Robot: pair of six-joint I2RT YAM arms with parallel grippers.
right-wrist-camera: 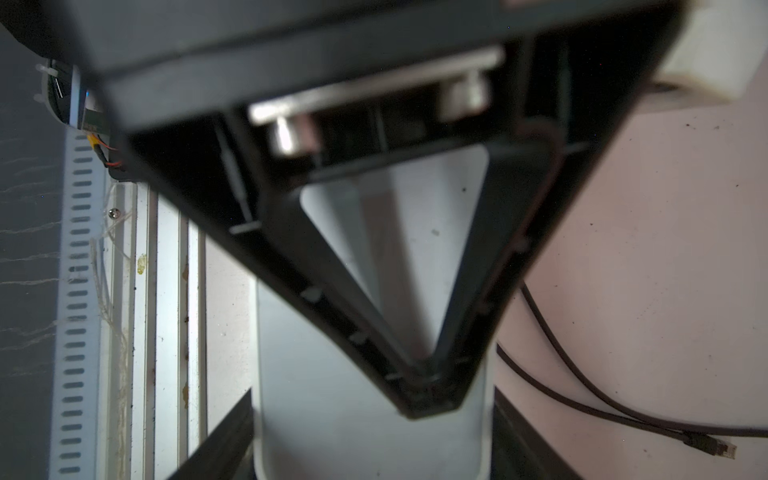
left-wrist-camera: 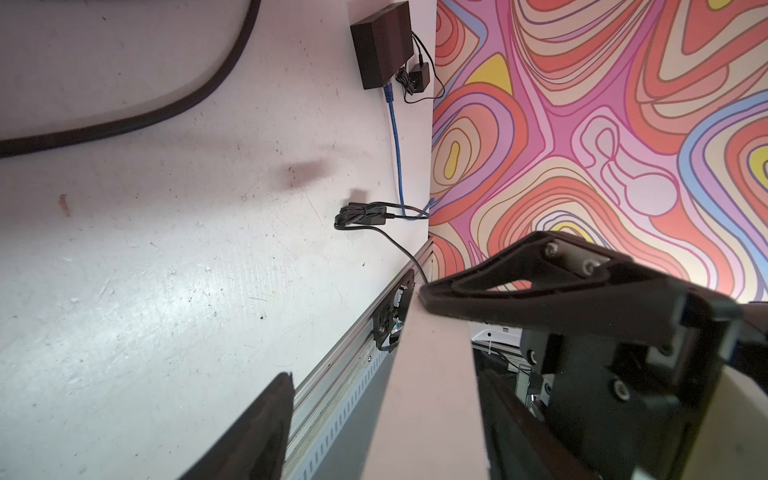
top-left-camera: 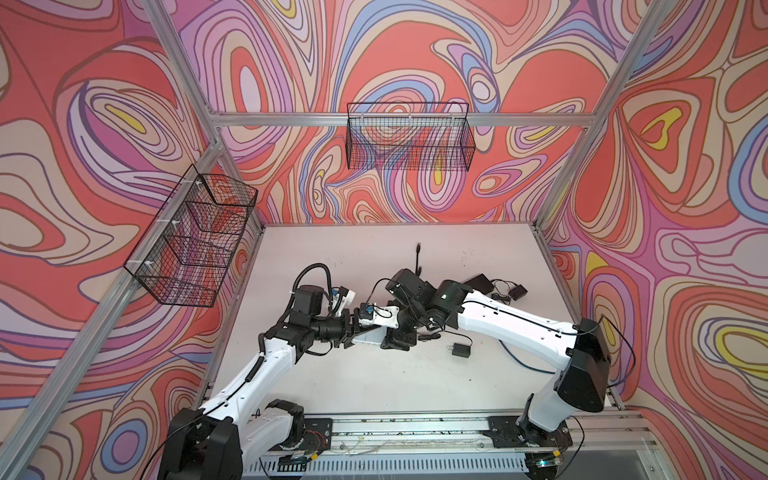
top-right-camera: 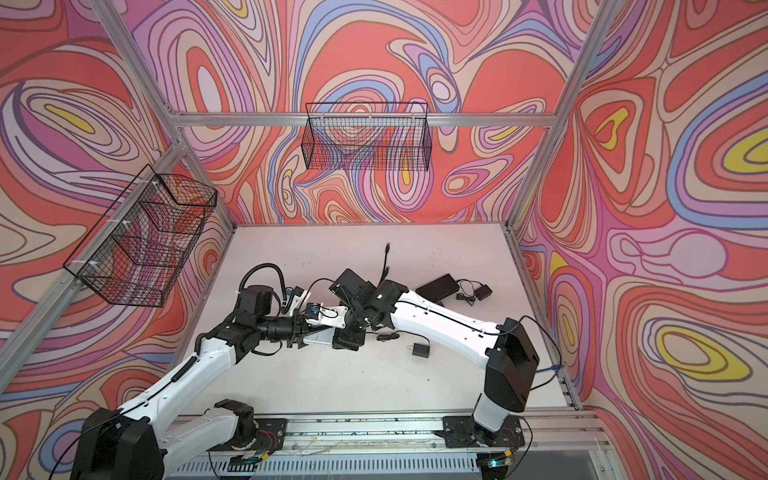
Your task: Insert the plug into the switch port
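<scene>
A flat white box (top-left-camera: 368,340), the switch as far as I can tell, hangs above the table's middle between both grippers; no port shows. My right gripper (right-wrist-camera: 372,399) is shut on it, fingers pressed against both sides of the white box (right-wrist-camera: 332,432). My left gripper (left-wrist-camera: 386,378) reaches in from the opposite end and stands open around the box (left-wrist-camera: 432,374): one finger lies next to it, the other finger (left-wrist-camera: 266,428) stands off with a gap. The plug (right-wrist-camera: 711,446) on a thin black cable lies free on the table beside the right gripper.
A black box (top-left-camera: 480,282) with a blue cable (left-wrist-camera: 395,141) plugged in and a small adapter sits at the back right. Another black adapter (top-left-camera: 459,351) lies right of the grippers. A thick black cable (top-left-camera: 417,259) lies behind them. Wire baskets (top-left-camera: 409,137) hang on the walls.
</scene>
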